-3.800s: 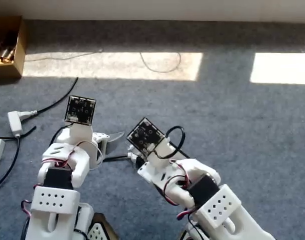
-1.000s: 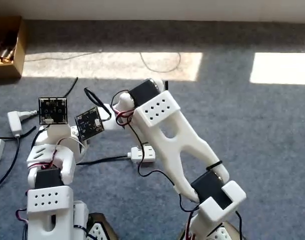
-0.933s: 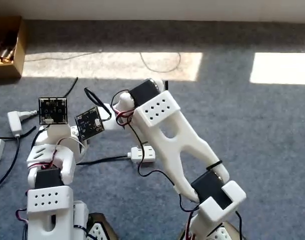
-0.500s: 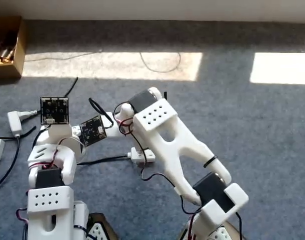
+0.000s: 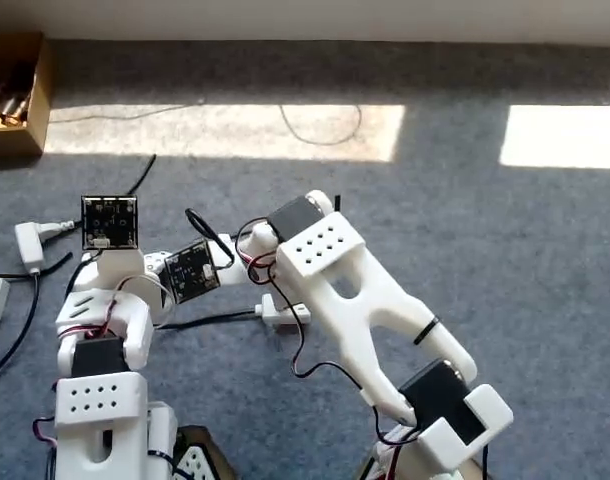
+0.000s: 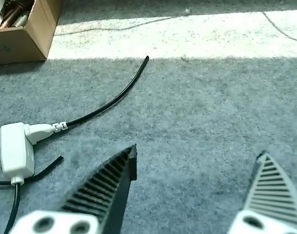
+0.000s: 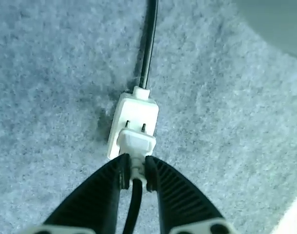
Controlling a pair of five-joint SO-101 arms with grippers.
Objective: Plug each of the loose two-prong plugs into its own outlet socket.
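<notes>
Change: right arm [image 5: 355, 290] sits farther back than half a second ago.
Right gripper [image 7: 134, 178]: clamps plug [image 7: 136, 143] (prongs meeting socket [image 7: 135, 114]).
Left gripper [image 6: 197, 163]: spread wide, open carpet [image 6: 202, 102] ahead.

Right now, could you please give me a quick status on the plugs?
Left gripper open, over carpet. Right gripper shut on plug, prongs partly in socket, not fully seated. Nothing in the way there.

No lettering, number or sign can be read; the white plug [image 7: 137, 142] pinched in the right gripper [image 7: 136, 165] and the outlet socket [image 7: 134, 117] touching it are plain-faced; any print on the cardboard box [image 6: 22, 36], far beyond the left gripper [image 6: 197, 156], is too small to tell.
</notes>
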